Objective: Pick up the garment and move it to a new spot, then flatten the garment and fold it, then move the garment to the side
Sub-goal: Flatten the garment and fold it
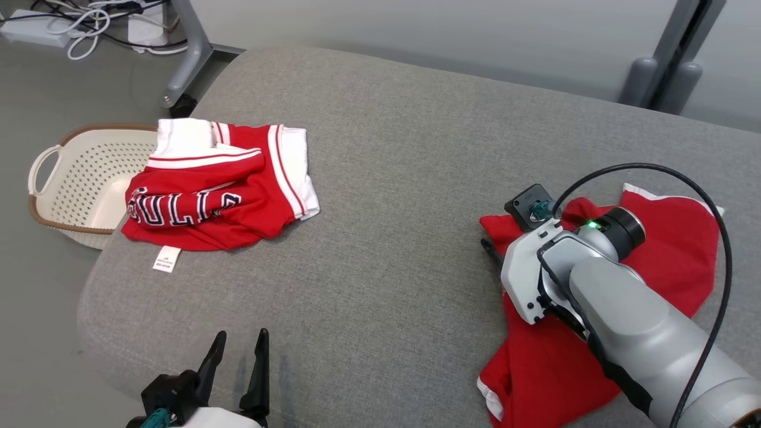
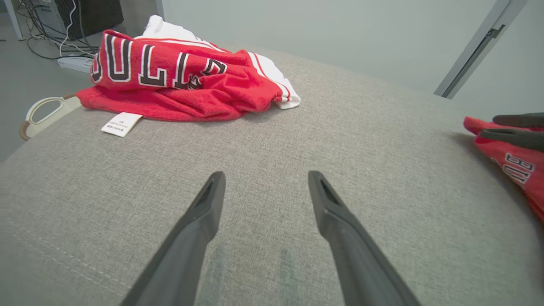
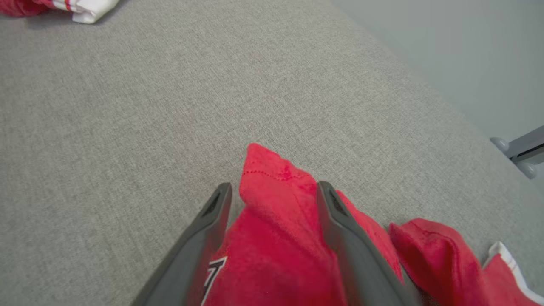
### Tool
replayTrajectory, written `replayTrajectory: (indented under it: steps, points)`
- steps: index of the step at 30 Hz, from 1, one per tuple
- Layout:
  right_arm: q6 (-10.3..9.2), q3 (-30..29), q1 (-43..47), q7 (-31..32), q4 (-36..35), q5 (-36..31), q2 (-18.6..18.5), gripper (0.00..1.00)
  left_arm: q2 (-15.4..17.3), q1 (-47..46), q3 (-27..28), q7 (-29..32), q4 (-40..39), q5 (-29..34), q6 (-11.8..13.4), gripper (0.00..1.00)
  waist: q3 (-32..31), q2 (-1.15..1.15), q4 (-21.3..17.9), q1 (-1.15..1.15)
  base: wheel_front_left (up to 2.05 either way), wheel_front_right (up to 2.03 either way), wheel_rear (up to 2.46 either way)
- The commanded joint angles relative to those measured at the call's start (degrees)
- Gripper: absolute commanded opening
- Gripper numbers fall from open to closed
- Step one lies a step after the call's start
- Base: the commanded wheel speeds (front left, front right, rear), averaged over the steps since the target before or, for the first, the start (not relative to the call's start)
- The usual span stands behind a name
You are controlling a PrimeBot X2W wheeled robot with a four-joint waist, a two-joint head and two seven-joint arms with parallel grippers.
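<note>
A crumpled red garment (image 1: 672, 249) with white trim lies at the right of the grey cushion (image 1: 386, 148). My right gripper (image 1: 489, 246) is down at its left edge, mostly hidden under the wrist. In the right wrist view that gripper (image 3: 274, 187) is open, and a raised fold of the red garment (image 3: 276, 221) lies between its fingers. The left wrist view catches the same gripper (image 2: 488, 127) at the garment (image 2: 510, 165). My left gripper (image 1: 241, 336) hovers open over bare cushion near the front edge, and its fingers (image 2: 265, 176) hold nothing.
A second red and white garment (image 1: 208, 202) with dark lettering lies bunched at the cushion's far left (image 2: 178, 80). A cream perforated basket (image 1: 89, 178) stands on the floor beside it. Cables and a power strip (image 1: 89, 24) lie on the floor behind.
</note>
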Motion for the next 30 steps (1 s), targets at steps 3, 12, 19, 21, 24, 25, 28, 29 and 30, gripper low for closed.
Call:
replayTrajectory:
  steps: [3, 12, 19, 21, 24, 25, 28, 29, 30]
  points:
    - [-0.02, 1.7, -0.7, 0.9, 1.1, 1.1, -0.2, 0.59, 0.2, -0.6, -0.1, 0.0, -0.1, -0.5, 0.4, 1.0, 0.7, 0.0, 1.0, 0.0, 0.0, 0.0, 0.0]
    - [-0.02, 3.6, -5.1, -2.4, 3.7, 3.7, -0.9, 0.0, 0.2, -1.3, -0.3, 0.0, 0.0, -1.5, 1.0, 1.0, 1.6, 0.0, 1.5, 0.0, 0.0, 0.0, 0.0]
    - [-0.02, -2.4, -14.9, -16.3, 2.3, 5.5, 1.7, 0.0, 0.2, -1.1, 0.2, 0.0, 0.1, -1.1, 0.9, 1.0, 1.5, 0.0, 0.8, 0.0, 0.0, 0.0, 0.0]
    - [-0.02, -5.4, -18.4, -18.6, 0.9, 6.2, 2.5, 0.0, 0.2, -0.8, 0.5, 0.0, 0.2, -0.7, 0.8, 1.0, 1.0, 0.0, 0.2, 0.0, 0.0, 0.0, 0.0]
    - [-0.02, -10.2, -21.8, -19.3, -4.4, 5.8, 3.1, 0.0, 0.2, -0.1, 1.3, 0.0, 0.1, -0.2, 0.9, 1.0, 0.2, 0.0, -1.2, 0.0, 0.0, 0.0, 0.0]
    - [-0.02, -11.7, -21.8, -19.3, -7.2, 4.9, 3.1, 0.0, 0.2, 0.0, 1.5, 0.0, 0.0, 0.1, 0.9, 1.0, 0.0, 0.0, -1.9, 0.0, 0.0, 0.0, 0.0]
    - [-0.02, -16.6, -17.5, -19.3, -13.6, 2.5, 1.8, 0.0, 0.2, 0.1, 2.6, 0.0, -0.1, 0.6, 0.8, 1.0, -0.7, 0.0, -4.1, 0.0, 0.0, 0.0, 0.0]
    - [-0.02, -17.6, -15.7, -19.3, -15.3, 1.6, 1.1, 0.0, 0.2, 0.1, 2.8, 0.0, -0.3, 0.8, 0.6, 1.0, -0.7, 0.0, -4.9, 0.0, 0.0, 0.0, 0.0]
    - [-0.02, -18.5, -13.4, -19.3, -16.8, 1.2, 0.5, 0.0, 0.2, 0.0, 2.9, 0.0, -0.4, 1.1, 0.5, 1.0, -0.8, 0.0, -5.7, 0.0, 0.0, 0.0, 0.0]
